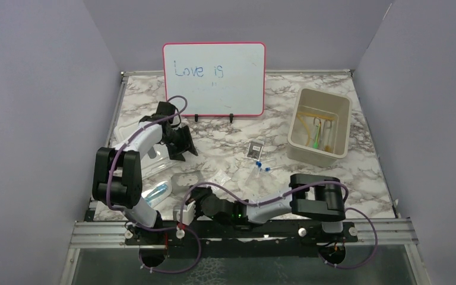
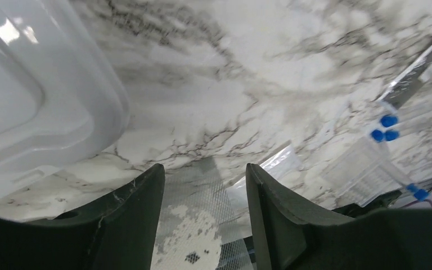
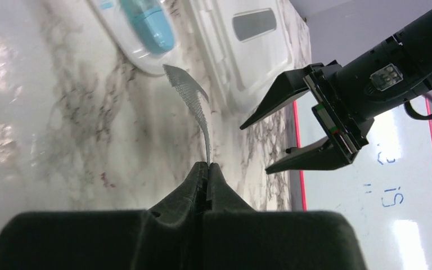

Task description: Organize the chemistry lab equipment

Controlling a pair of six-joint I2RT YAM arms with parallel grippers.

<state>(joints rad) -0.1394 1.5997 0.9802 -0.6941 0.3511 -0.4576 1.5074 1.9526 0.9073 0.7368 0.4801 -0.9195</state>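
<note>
Barely discernible overhead, gauze mat (image 3: 188, 90) pinched by right fingers (image 3: 207, 171); left fingers (image 2: 149, 191) apart, empty.

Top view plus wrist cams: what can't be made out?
Bin contents, top view: too small to identify.
Gauze mat, left wrist view: cut off by bottom edge and fingers.
Right gripper, top view: its hold on the mat too dark, too small.
Whiteboard, right wrist view: cut by right edge, left gripper in front.

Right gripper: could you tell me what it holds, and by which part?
The right gripper pinches the grey gauze mat by one edge, jaws shut.
</note>
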